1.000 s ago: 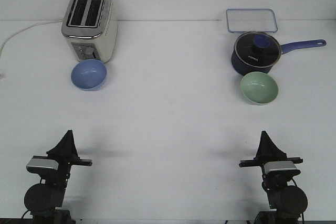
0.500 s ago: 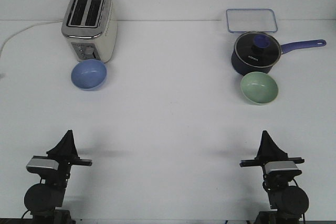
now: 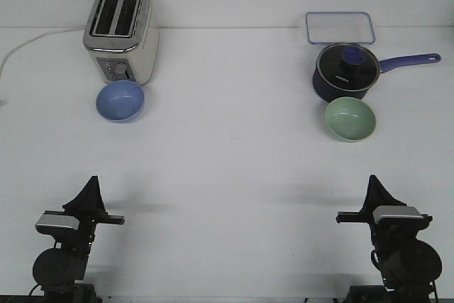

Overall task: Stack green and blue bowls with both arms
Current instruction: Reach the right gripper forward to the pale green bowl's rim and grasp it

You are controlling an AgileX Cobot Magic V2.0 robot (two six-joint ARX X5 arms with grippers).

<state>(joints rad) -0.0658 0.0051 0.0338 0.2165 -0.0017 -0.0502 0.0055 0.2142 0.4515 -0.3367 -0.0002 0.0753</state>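
Note:
A light blue bowl (image 3: 120, 101) sits on the white table at the left, just in front of a toaster. A pale green bowl (image 3: 350, 119) sits at the right, just in front of a navy saucepan. Both bowls are upright and apart from each other. My left gripper (image 3: 91, 184) rests near the front left edge, far from the blue bowl, fingers together in a point. My right gripper (image 3: 374, 182) rests near the front right edge, well short of the green bowl, fingers likewise together. Neither holds anything.
A silver two-slot toaster (image 3: 120, 33) with a white cord stands at the back left. A dark navy saucepan (image 3: 343, 70) with a glass lid and blue handle stands at the back right, with a clear rectangular container lid (image 3: 340, 28) behind it.
My right arm has shifted to the right along the front edge. The left arm and both bowls have not moved.

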